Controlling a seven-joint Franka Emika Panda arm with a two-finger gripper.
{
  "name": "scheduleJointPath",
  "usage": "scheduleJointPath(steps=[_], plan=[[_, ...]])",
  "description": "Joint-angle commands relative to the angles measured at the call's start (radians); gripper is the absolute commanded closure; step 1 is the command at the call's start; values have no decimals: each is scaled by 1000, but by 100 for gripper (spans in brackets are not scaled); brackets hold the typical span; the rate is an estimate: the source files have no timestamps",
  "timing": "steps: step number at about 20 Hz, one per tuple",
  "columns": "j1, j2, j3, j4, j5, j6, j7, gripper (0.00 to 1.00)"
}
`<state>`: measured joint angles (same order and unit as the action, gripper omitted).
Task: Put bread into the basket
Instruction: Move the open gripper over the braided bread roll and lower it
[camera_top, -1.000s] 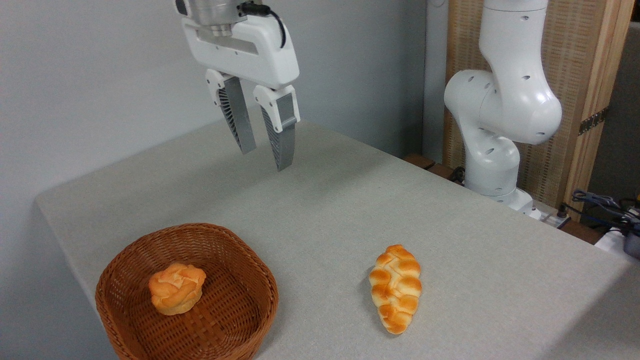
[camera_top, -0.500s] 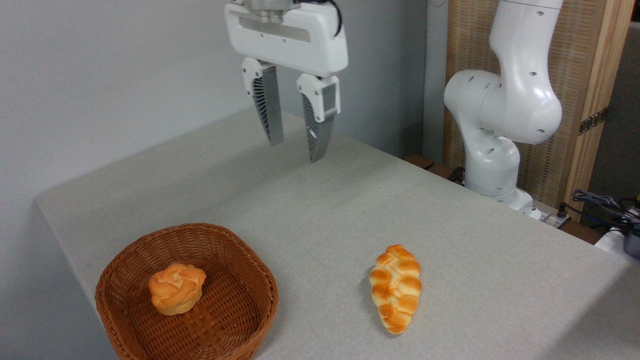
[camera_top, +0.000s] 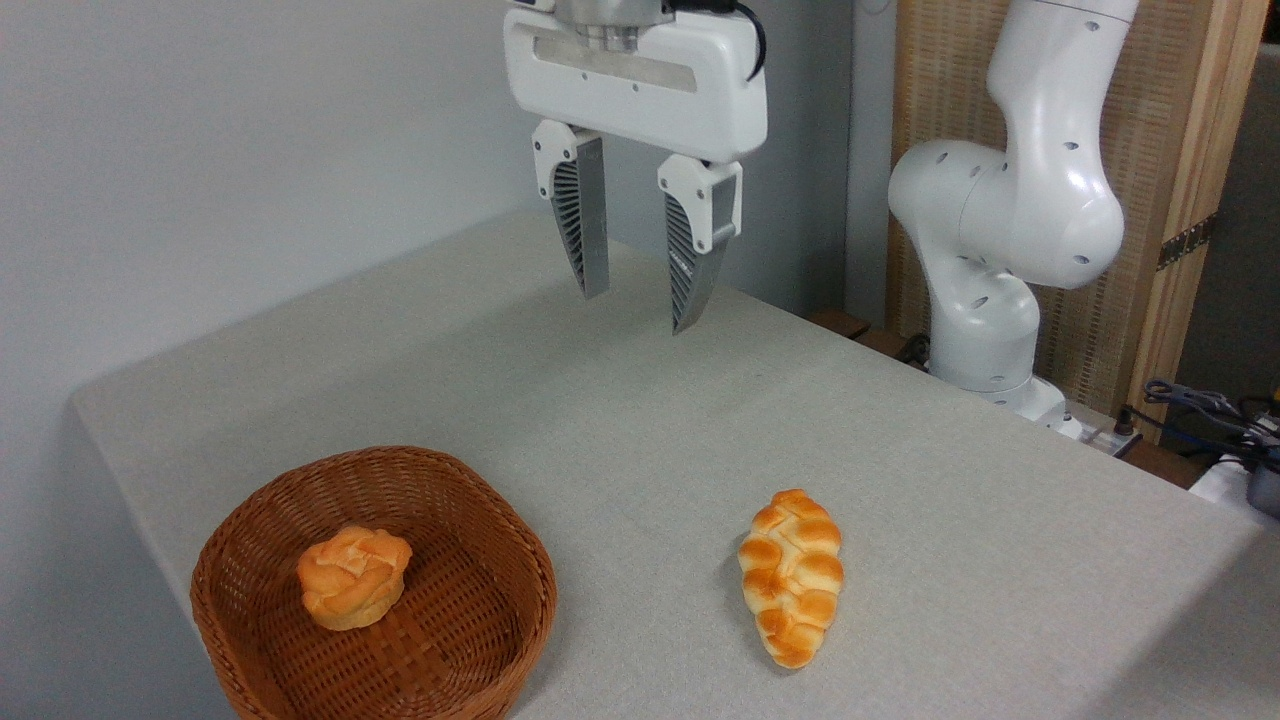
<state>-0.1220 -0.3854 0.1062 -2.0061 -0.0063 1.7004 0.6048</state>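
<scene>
the long braided golden bread (camera_top: 791, 577) lies on the grey tabletop (camera_top: 900, 450), well apart from the round brown woven basket (camera_top: 480, 610). the hand (camera_top: 640, 312) hangs high above, fingers wide open and empty, ready to come down over the loaf.

The gripper (camera_top: 640, 310) hangs with its fingers spread and empty high above the grey worktop (camera_top: 900, 480), well apart from the braided bread (camera_top: 791, 576) lying flat near the front, while a small round bun (camera_top: 353, 577) sits inside the wicker basket (camera_top: 500, 610) at left.
</scene>
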Motion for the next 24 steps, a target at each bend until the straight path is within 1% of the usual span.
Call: scheduleJointPath(steps=[1,2,3,4,6,8,11,12,14,15,17,18,21,22,23,24], plan=[[-10,-36,12,-104,2,60,13,0],[-7,-58,13,-159,2,105,13,0],[5,-81,15,-207,2,155,12,0],[36,-95,14,-241,2,198,10,0],[56,-96,13,-272,2,229,9,0],[62,-93,15,-299,2,237,1,0],[64,-93,29,-336,0,237,-26,0],[62,-96,44,-345,2,237,-74,0],[62,-93,52,-347,2,237,-153,0],[62,-93,56,-350,2,237,-166,0],[62,-93,104,-379,3,242,-169,0],[61,-93,112,-384,5,243,-171,0],[56,-93,167,-385,29,245,-172,0],[53,-93,173,-385,34,245,-171,0],[53,-93,175,-387,43,245,-171,0],[51,-92,175,-387,77,245,-171,0]])
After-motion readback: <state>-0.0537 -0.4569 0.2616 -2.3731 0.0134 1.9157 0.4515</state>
